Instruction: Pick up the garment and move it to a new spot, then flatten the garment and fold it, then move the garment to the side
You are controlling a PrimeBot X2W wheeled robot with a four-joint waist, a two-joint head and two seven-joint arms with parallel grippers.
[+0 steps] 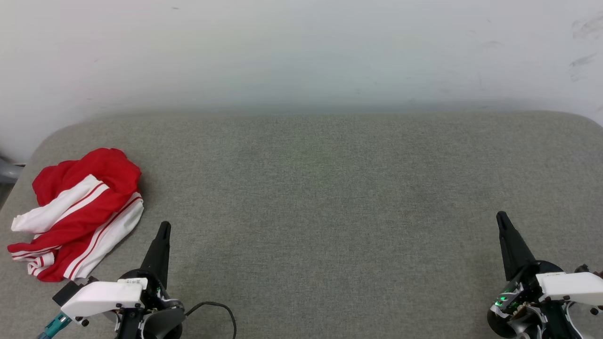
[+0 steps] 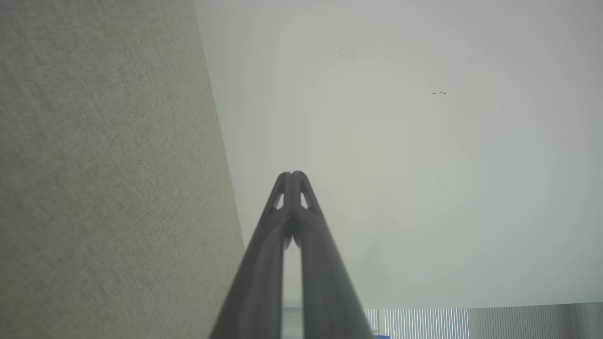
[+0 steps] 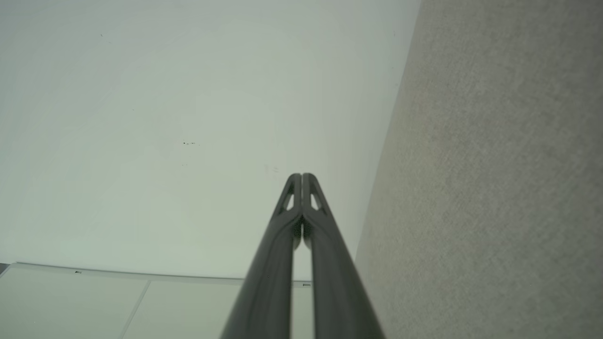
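Overhead, you see the crumpled garment [image 1: 77,214] on the surface [image 1: 330,212] near your left hand [image 1: 164,227], while wrist views show it and your right hand [image 3: 301,177] closed, empty.

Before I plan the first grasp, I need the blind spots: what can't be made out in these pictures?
Garment, head view: crumpled; its own folds hide the collar, hem and any print.
Left gripper and right gripper, head view: wrists cut off by the bottom edge.
Grey object, head view: cropped by the left edge, unidentifiable.
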